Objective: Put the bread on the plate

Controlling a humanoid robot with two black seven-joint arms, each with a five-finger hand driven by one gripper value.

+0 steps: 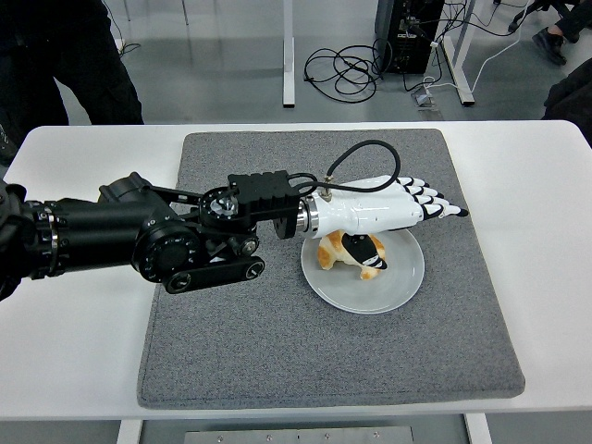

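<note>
the bread is lying on the plate, right of centre; the left hand is hovering above with fingers spread, holding nothing. best to be lifting straight up, clear of it.
</note>
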